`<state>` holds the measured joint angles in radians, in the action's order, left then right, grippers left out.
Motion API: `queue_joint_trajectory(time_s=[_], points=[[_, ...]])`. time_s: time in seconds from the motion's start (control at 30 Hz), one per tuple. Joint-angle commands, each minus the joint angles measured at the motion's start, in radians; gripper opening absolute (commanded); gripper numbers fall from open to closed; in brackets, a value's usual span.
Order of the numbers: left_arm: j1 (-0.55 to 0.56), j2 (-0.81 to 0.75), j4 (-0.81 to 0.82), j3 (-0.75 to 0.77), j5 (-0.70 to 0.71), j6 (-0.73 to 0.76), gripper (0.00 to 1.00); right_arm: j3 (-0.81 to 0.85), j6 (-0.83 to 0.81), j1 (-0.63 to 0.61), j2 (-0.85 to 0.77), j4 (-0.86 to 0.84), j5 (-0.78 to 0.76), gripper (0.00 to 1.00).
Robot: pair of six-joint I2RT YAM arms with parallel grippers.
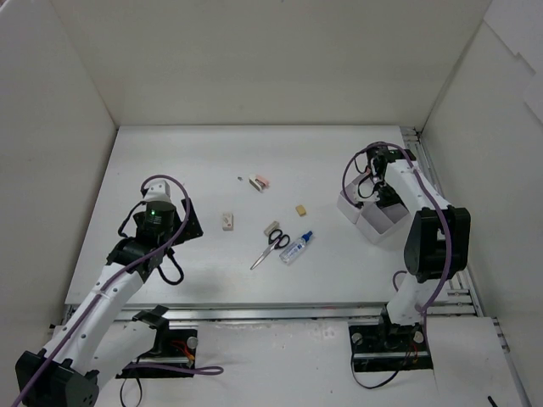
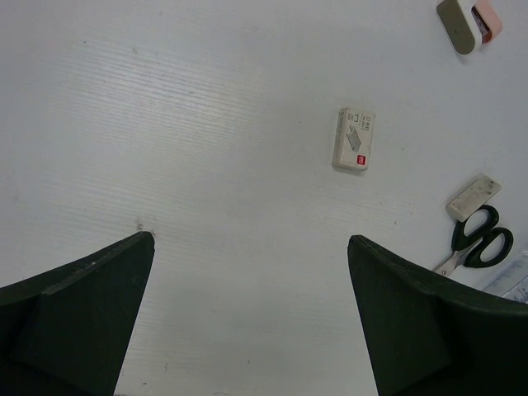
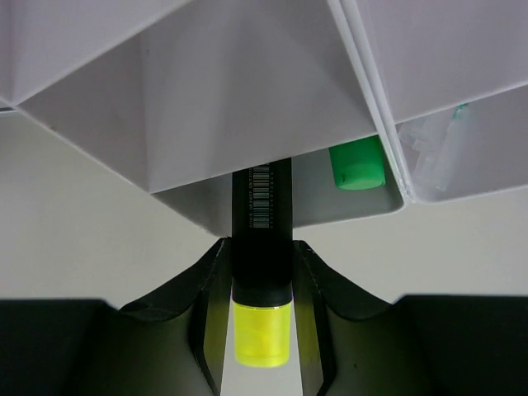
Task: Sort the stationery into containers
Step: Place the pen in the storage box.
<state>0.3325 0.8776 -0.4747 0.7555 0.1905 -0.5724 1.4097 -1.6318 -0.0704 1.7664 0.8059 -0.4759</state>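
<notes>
Black yellow-capped highlighter [image 3: 262, 239]: partly inside white tray [image 3: 206, 107] compartment, beside green highlighter [image 3: 356, 163]. Scissors [image 1: 270, 250], glue bottle [image 1: 297, 247], erasers [image 1: 227, 222]: loose on worktop [image 1: 170, 161].

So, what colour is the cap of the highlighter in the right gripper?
Yellow highlighter cap; clearest in right wrist view.

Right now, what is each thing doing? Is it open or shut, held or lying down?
left gripper, open and empty, above the table
right gripper, shut on the yellow highlighter
yellow highlighter, held, dark end pointing into the tray
tray, has a green highlighter in it
green highlighter, lying inside the tray
scissors, blades shut, flat on the table
glue bottle, blue cap on, lying on its side
</notes>
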Motion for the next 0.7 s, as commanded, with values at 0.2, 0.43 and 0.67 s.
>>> queue_joint_trajectory(time_s=[0.2, 0.43, 0.67], points=[[-0.006, -0.005, 0.041, 0.035, 0.026, 0.002, 0.99, -0.029, -0.013, 0.006, -0.013, -0.039, -0.044, 0.34], [-0.006, -0.011, 0.053, 0.025, 0.006, 0.006, 1.00, -0.023, 0.004, -0.016, -0.084, -0.037, -0.069, 0.67], [-0.006, -0.094, 0.054, 0.010, -0.023, 0.020, 0.99, 0.076, 0.053, -0.086, -0.188, -0.005, -0.096, 0.84]])
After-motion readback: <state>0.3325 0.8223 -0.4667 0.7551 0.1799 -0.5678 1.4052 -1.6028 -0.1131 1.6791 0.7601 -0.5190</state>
